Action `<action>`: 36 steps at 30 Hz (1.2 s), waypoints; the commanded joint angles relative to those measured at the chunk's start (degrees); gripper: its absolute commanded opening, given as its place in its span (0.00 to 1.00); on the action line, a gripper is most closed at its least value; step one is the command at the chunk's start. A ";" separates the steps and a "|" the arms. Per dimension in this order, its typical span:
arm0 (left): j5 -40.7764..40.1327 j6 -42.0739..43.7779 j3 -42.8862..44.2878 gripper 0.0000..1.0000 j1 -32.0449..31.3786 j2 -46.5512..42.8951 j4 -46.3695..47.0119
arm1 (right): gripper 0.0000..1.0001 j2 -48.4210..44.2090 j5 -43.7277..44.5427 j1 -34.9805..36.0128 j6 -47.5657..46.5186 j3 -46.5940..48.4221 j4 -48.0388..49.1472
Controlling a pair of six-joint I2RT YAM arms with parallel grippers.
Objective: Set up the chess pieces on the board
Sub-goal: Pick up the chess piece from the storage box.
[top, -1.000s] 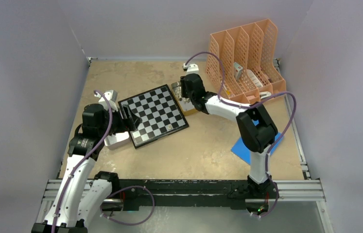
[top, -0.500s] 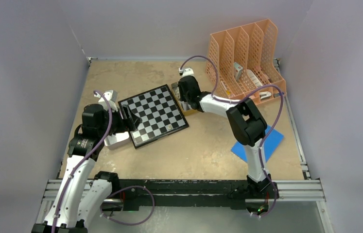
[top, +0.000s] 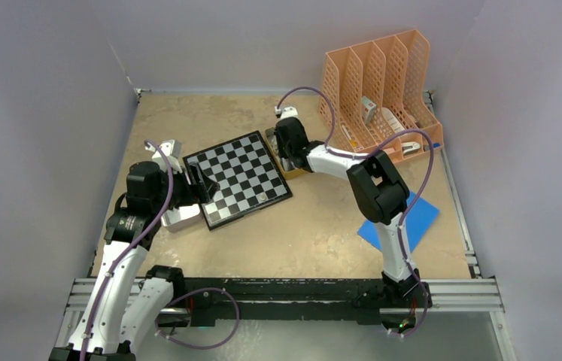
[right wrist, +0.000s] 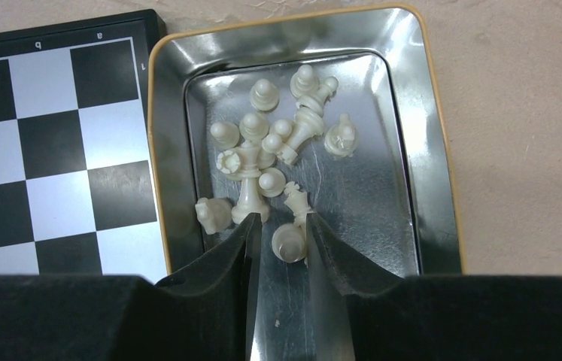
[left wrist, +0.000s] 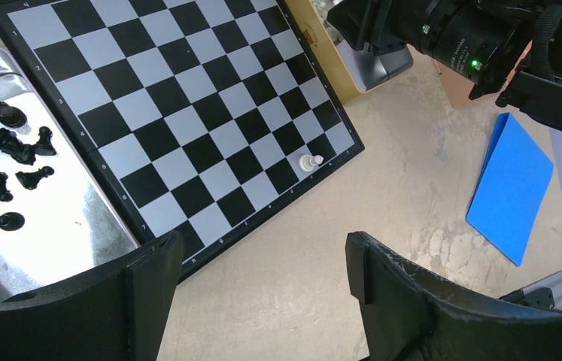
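The board (top: 240, 177) lies left of centre; it also shows in the left wrist view (left wrist: 187, 113) and the right wrist view (right wrist: 52, 150). One pale piece (left wrist: 308, 162) stands near its edge. Black pieces (left wrist: 7, 143) lie in a silver tray (left wrist: 52, 226). Several pale pieces (right wrist: 262, 143) lie in a gold-rimmed tray (right wrist: 420, 150). My right gripper (right wrist: 281, 222) is down in that tray, jaws narrowly open around a lying pale piece (right wrist: 290, 244), which touches the right finger only. My left gripper (left wrist: 262, 252) is wide open and empty above the table by the board's left edge.
An orange file rack (top: 379, 90) stands at the back right. A blue sheet (top: 402, 222) lies on the table beneath the right arm, also in the left wrist view (left wrist: 511, 188). The right arm (left wrist: 473, 37) reaches over the gold-rimmed tray.
My right gripper has moved down into the gold-rimmed tray, and its elbow has swung left. My left arm has not moved.
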 commanded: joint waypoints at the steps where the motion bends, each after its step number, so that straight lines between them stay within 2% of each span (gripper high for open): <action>1: 0.12 0.13 -0.34 0.79 0.57 -0.40 2.40 | 0.30 -0.52 0.62 -0.19 0.16 2.86 -1.94; 6: 0.14 0.17 -0.26 0.79 0.57 -0.57 2.31 | 0.24 -1.77 0.20 -0.20 0.49 1.89 -1.79; 10: -0.53 -0.05 -0.30 0.79 0.57 -1.26 2.14 | 0.24 -2.46 0.69 -0.15 0.74 1.61 -2.07; 14: -0.94 -0.12 -0.25 0.79 0.57 -1.63 2.06 | 0.14 -2.97 0.30 -0.15 0.59 1.45 -1.88; 17: -1.02 -0.14 -0.34 0.79 0.57 -1.49 2.05 | 0.11 -4.37 1.34 -0.15 0.56 1.19 -1.93; 27: -1.69 -0.23 -0.04 0.79 0.57 -1.34 1.72 | 0.10 -13.85 2.68 0.94 1.07 -0.97 -4.41; 36: -4.38 -0.53 0.47 0.79 0.57 -1.84 0.92 | 0.10 -21.99 -0.30 8.85 2.64 -6.42 -3.31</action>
